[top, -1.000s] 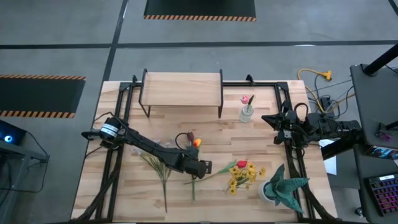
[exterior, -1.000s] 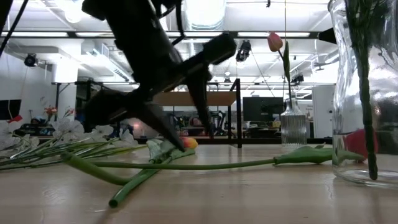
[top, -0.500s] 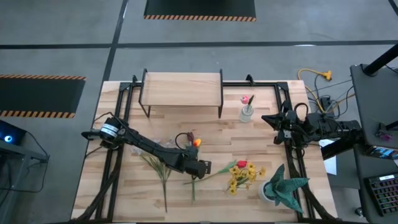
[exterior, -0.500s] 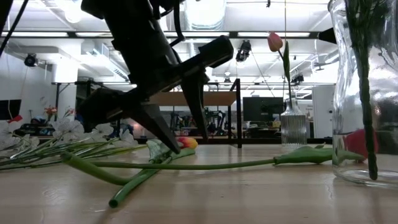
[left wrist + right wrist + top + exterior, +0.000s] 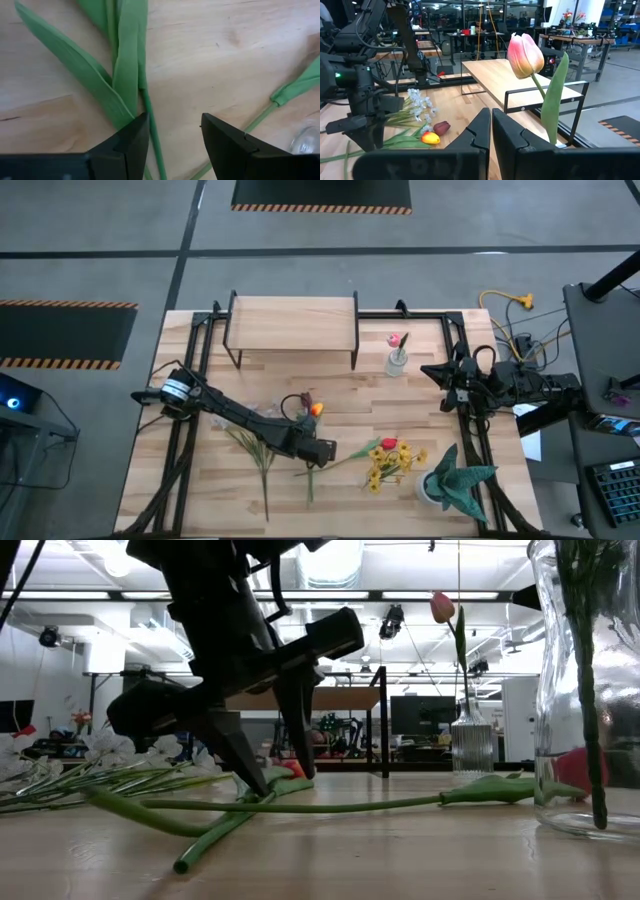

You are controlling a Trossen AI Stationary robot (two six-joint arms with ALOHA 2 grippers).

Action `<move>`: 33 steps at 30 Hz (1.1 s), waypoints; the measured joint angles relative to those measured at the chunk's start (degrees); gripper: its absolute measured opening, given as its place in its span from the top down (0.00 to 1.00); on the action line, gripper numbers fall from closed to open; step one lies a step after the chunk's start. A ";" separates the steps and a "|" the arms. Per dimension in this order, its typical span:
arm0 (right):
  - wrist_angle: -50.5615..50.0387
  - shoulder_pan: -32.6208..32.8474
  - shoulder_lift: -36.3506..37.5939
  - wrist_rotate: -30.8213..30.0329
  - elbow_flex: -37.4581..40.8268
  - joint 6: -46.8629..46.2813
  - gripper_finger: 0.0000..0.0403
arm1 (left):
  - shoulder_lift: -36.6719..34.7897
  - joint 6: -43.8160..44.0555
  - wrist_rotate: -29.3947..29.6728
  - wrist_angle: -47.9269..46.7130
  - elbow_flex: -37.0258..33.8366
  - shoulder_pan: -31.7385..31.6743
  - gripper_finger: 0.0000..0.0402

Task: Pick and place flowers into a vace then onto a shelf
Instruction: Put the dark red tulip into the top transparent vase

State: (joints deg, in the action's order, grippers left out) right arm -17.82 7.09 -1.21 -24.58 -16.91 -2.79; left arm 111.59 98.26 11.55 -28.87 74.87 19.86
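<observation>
Loose flowers lie flat on the table: an orange tulip (image 5: 317,409) and a maroon one (image 5: 307,398), white blooms (image 5: 250,442), and a red tulip with a yellow sprig (image 5: 388,457). My left gripper (image 5: 320,451) is open and points down at the table. Its fingers stand on either side of a green stem (image 5: 152,127), beside long leaves (image 5: 127,75). In the low view its tips (image 5: 280,778) hang just above the tabletop. A pink tulip stands in a ribbed glass vase (image 5: 397,361). My right gripper (image 5: 491,132) waits shut at the table's right edge (image 5: 450,375).
The low shelf (image 5: 292,320) stands at the far edge, left of the vase. A green spiky plant in a white pot (image 5: 452,480) sits at the near right. A clear glass vessel (image 5: 585,690) with a stem in it stands close to the low camera.
My left gripper has come down toward the table and shifted a little toward the left edge. It has stayed open, and its fingertips now stand at the tulip stem.
</observation>
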 joint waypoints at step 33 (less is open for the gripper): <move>0.04 0.02 0.00 0.00 0.02 0.00 0.98 | 3.67 -0.20 -2.10 -0.95 -0.13 -0.09 0.99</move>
State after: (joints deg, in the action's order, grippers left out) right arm -17.78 7.11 -1.21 -24.58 -16.88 -2.79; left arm 115.26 98.06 9.45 -29.82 74.74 19.77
